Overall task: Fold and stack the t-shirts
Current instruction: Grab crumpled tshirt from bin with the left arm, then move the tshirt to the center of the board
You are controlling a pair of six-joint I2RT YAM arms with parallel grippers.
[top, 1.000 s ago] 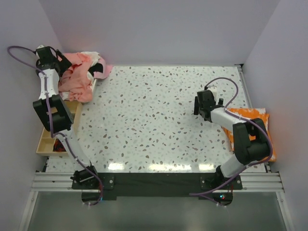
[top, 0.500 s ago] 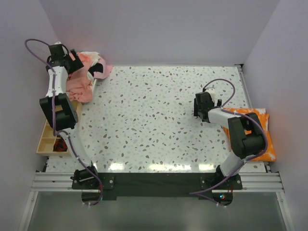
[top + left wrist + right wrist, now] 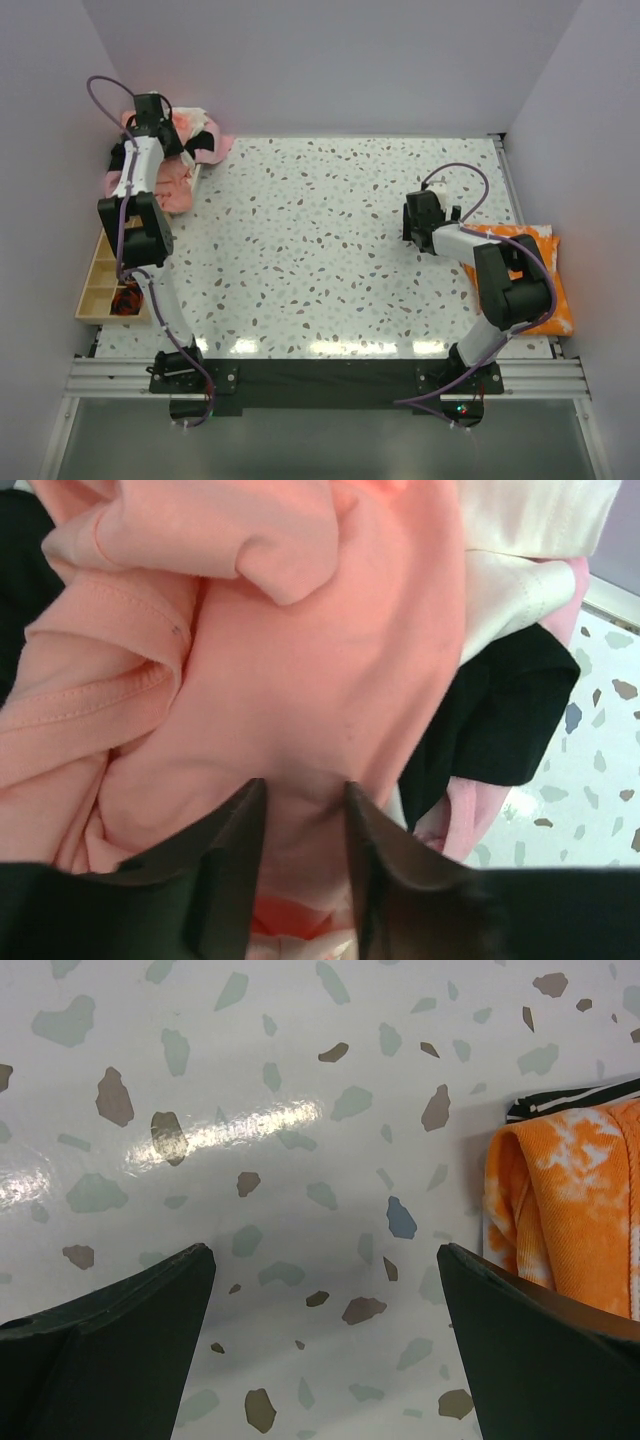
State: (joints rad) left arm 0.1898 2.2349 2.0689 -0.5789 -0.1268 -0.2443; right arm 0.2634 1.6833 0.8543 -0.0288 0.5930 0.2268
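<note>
A heap of t-shirts [image 3: 172, 165] lies at the table's back left corner. My left gripper [image 3: 150, 110] is down in the heap. In the left wrist view its fingers [image 3: 305, 785] are still closing on the salmon-pink t-shirt [image 3: 320, 660]. A cream shirt [image 3: 530, 520], a black cloth [image 3: 500, 720] and a pink shirt [image 3: 470, 815] lie beside it. A folded orange t-shirt with white splotches [image 3: 535, 270] rests at the right edge. My right gripper [image 3: 418, 215] hovers open just left of it, over bare table [image 3: 325, 1250], with the orange shirt [image 3: 570, 1200] at its right.
A wooden compartment tray [image 3: 95, 290] sits along the left edge below the heap. A black-and-white striped edge [image 3: 570, 1098] shows under the orange shirt. The speckled table [image 3: 320, 240] is walled at the back and on both sides.
My left arm swung right and down onto the heap, and its jaws began closing from wide open onto the salmon-pink cloth. The right arm stayed almost still.
</note>
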